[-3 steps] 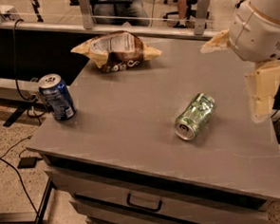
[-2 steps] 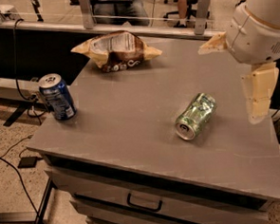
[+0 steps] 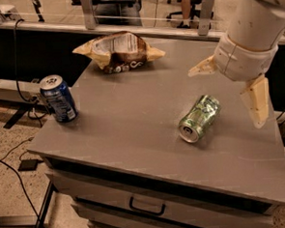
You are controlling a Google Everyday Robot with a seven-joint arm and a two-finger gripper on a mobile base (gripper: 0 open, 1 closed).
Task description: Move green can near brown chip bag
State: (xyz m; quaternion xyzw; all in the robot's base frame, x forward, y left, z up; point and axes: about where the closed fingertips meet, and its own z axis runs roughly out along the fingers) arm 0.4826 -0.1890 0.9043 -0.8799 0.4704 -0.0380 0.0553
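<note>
The green can [image 3: 199, 118] lies on its side right of the middle of the grey cabinet top [image 3: 128, 117], its silver end towards the front. The brown chip bag [image 3: 119, 52] lies at the back left of the top, well apart from the can. My gripper [image 3: 225, 99] hangs above the right part of the top, just right of and above the green can. It is open and empty; one tan finger [image 3: 202, 67] points left and the other [image 3: 256, 104] points down. It does not touch the can.
A dark blue can [image 3: 58, 98] stands upright at the left edge of the top. Drawers with a handle [image 3: 147, 207] are below the front edge. Cables lie on the floor at the left. A rail and chairs stand behind.
My gripper has moved left and down, closer to the green can. The cans and the bag have not moved.
</note>
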